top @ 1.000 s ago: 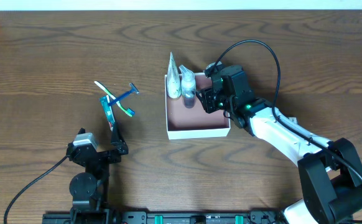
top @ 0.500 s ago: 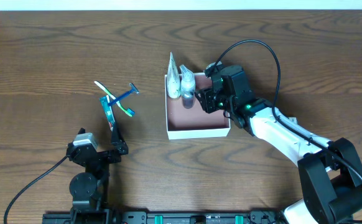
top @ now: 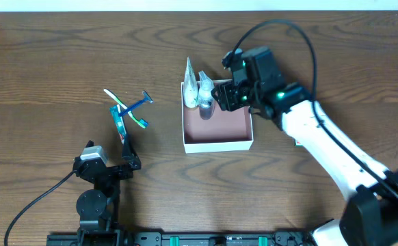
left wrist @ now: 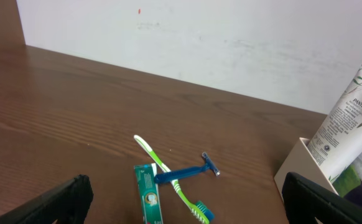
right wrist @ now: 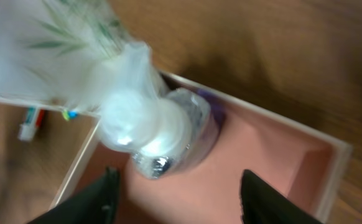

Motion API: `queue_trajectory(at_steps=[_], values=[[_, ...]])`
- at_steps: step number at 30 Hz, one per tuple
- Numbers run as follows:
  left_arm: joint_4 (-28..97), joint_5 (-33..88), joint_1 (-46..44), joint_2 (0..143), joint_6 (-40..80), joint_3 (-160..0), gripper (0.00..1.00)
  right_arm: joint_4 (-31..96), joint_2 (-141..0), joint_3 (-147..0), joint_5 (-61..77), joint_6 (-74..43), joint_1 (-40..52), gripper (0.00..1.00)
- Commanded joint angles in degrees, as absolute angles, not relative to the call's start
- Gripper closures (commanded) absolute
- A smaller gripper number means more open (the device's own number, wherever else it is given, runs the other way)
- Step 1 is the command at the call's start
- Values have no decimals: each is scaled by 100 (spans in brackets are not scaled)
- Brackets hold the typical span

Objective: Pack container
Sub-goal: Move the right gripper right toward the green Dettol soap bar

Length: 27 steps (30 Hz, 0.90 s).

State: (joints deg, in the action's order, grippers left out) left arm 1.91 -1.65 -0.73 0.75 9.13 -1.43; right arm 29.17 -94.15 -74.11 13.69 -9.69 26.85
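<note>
Jaws of the right gripper spread wide and empty over the container, with the wrapped bottle standing upright just beside them at 9 o'clock.

From overhead the light is bright and even, falling from above. The bench shows crisp wood grain without glare, and shadows are short and soft. A small green light glows just behind the right claw, and the white arm behind it looks slightly soft.

In the left wrist view the wall far ahead of the left claw is bright and flat. The toothbrush just ahead is fairly sharp, while the dark fingers at the lower corners are out of focus.

The right wrist view is heavily blurred throughout. The bottle ahead of that claw is washed out to near white, and a dim shadow lies on the bench beyond the container.
</note>
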Motion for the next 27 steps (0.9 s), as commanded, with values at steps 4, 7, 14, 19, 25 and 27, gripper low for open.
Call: queue_trajectory(at_steps=[4, 7, 14, 19, 25, 27], values=[[401, -209, -38, 71, 860, -23, 2, 4668, -8814, -8427, 972, -1085, 2493, 16], [401, -209, -38, 71, 860, -23, 2, 5634, -8523, -8735, 580, -1509, 2263, 7], [401, -209, -38, 71, 860, -23, 2, 7030, -7865, -8833, 158, -2497, 1282, 1], [401, -209, -38, 71, 860, -23, 2, 7802, -7859, -8576, -338, -3736, 600, 1], [401, -209, -38, 71, 860, -23, 2, 7290, -7859, -7384, -554, -5057, 412, 1], [401, -209, -38, 71, 860, -23, 2, 6842, -7859, -6816, -585, -5428, 412, 1]])
